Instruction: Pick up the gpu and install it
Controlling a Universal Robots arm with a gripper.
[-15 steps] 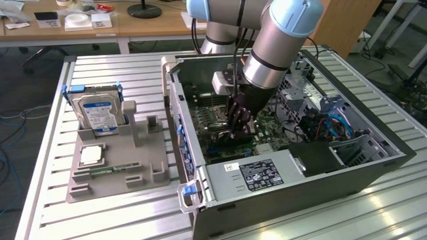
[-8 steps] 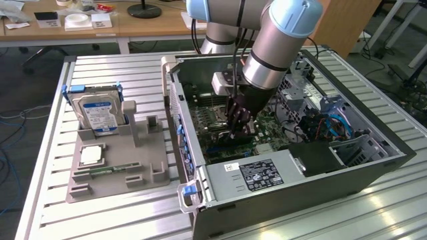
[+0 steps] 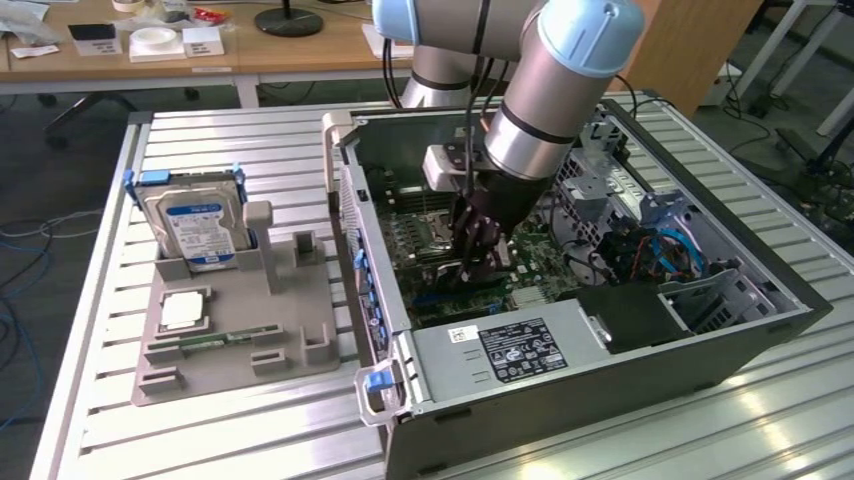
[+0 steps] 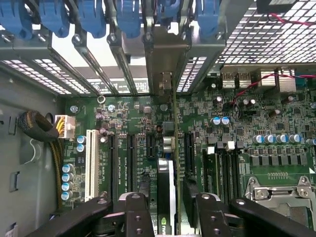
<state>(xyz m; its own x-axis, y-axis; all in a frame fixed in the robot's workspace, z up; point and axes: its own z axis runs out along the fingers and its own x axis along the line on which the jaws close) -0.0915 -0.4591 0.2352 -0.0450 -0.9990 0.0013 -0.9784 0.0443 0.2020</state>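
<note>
- My gripper (image 4: 168,210) is down inside the open computer case (image 3: 747,330), low over the motherboard (image 4: 237,133).
- The gpu (image 4: 167,192) stands on edge between my fingers (image 4: 136,212); in the wrist view I look straight down its thin top edge.
- Its black cooler face sits toward one finger, the green board edge toward the other.
- The metal end bracket (image 4: 165,64) reaches up to the rear slot wall, in line with the blue slot clips (image 4: 128,19).
- The card sits in line with one of the black expansion slots (image 4: 189,148), among the row of slots and away from the white slot (image 4: 90,158).
- Gripper state: the fingers flank the card on both sides, close to it. I cannot tell whether the pads press it or stand just clear.
- In the exterior view my arm (image 3: 554,90) comes down into the case from above, and the gripper (image 3: 478,235) hangs over the middle of the board.
- Beside the case, on the exterior view's left, a grey fixture tray (image 3: 234,340) lies on the slatted counter (image 3: 94,400).
- A silver hard drive (image 3: 200,228) stands upright at the tray's far end.
- A thin green memory stick (image 3: 214,341) lies flat in the tray, well apart from my gripper.
</note>
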